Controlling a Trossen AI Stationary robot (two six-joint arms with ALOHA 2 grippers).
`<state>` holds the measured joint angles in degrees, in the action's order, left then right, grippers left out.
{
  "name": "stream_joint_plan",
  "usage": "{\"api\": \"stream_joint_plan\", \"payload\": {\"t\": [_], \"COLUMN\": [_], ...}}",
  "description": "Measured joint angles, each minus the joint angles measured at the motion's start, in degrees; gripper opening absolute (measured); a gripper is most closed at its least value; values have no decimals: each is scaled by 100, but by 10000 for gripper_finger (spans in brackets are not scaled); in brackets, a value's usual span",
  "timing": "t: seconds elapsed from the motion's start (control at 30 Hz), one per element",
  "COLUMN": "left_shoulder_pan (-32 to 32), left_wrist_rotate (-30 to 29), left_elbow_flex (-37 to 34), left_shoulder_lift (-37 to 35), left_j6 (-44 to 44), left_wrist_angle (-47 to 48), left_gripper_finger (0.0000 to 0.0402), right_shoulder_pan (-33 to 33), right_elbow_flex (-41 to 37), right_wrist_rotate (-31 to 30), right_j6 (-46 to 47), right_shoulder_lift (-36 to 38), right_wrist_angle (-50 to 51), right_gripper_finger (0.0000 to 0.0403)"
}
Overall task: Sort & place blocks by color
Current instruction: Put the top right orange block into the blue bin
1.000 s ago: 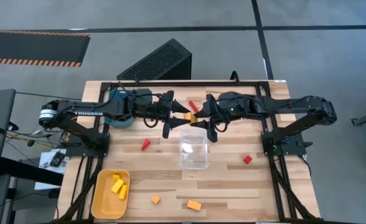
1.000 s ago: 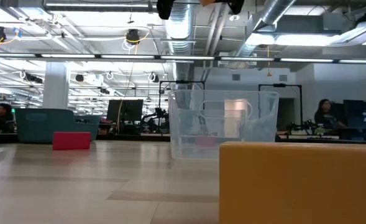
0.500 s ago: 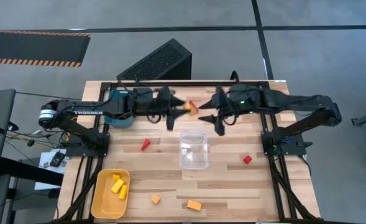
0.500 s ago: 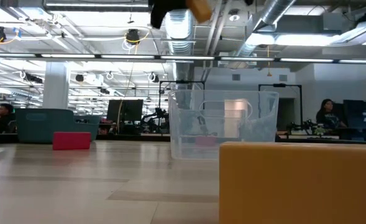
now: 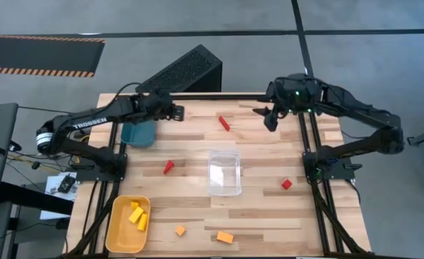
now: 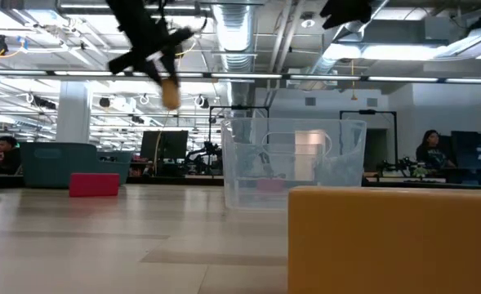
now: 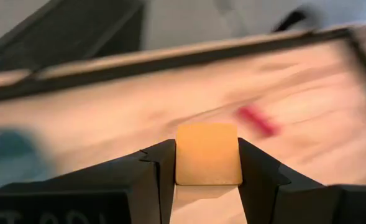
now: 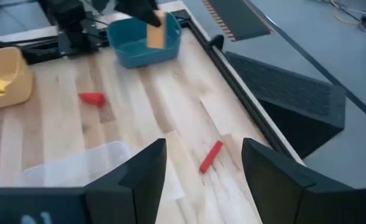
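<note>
My left gripper (image 5: 177, 111) hangs above the table's far left, by the teal tray (image 5: 140, 134), shut on an orange block (image 7: 207, 152). The same block (image 8: 156, 36) shows over the tray in the right wrist view and high in the low view (image 6: 170, 93). My right gripper (image 8: 202, 144) is open and holds nothing, raised near the far right edge (image 5: 269, 116). A red bar (image 5: 224, 124) lies flat between the arms. Two red blocks (image 5: 168, 167) (image 5: 286, 184) and two orange blocks (image 5: 181, 230) (image 5: 224, 236) lie on the table. Yellow blocks (image 5: 136, 214) sit in the yellow tray (image 5: 118, 234). My left gripper pinches the orange block by two opposite side faces (image 7: 181, 155), one finger (image 7: 161, 171) on each side. The fingers come slanting down from the table's left. The block is lifted clear of the table, near the teal tray's far rim (image 8: 170, 28).
A clear plastic box (image 5: 224, 173) stands at the table's middle. A black slotted case (image 5: 183, 72) sits past the far edge. Black arm frames (image 5: 96, 162) (image 5: 327, 162) stand at both sides. Bare wood lies between the box and the far rail.
Both grippers were close together over the clear box with the orange block between them. They have drawn apart. The left one has swung toward the table's left and far edge, carrying the block down beside the teal tray. The right one has pulled back toward the far right.
</note>
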<state>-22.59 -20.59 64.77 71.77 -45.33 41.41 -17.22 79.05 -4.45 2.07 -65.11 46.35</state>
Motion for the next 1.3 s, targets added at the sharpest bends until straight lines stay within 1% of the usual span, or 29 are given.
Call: {"api": "stream_joint_plan", "payload": {"t": [0.1,0.23,0.3,0.37,0.5,0.6,0.73,0.97,1.2,1.3], "left_shoulder_pan": [-470,-1053,-1294,-1567,-2152,-2426,-2627,-2755,-2890,-2901], "left_wrist_rotate": [14,-196,-278,-229,249,635,1006,1262,1243,1245], "left_elbow_flex": [0,-65,-137,-277,-625,-972,-1483,-2171,-2439,-2454], "left_shoulder_lift": [56,297,328,329,332,332,332,332,325,328], "left_j6": [-18,411,721,939,996,1155,1164,1064,1026,1107], "left_wrist_angle": [967,1640,1572,1558,1424,1281,981,215,-129,-126], "left_gripper_finger": [110,110,110,110,110,110,110,110,112,125], "right_shoulder_pan": [-147,-255,-289,-292,-303,-403,-579,-799,-803,-783], "right_elbow_flex": [-70,-160,-160,-160,-160,-160,-160,-157,-157,-157], "right_wrist_rotate": [91,272,280,285,302,299,299,305,321,321], "right_j6": [-5,-20,6,133,227,216,216,221,255,263], "right_shoulder_lift": [-114,-369,-473,-564,-646,-646,-646,-646,-646,-646], "right_wrist_angle": [-82,-26,-3,-9,-9,-53,-126,-141,-138,-135], "right_gripper_finger": [228,228,227,225,223,223,223,222,221,221]}}
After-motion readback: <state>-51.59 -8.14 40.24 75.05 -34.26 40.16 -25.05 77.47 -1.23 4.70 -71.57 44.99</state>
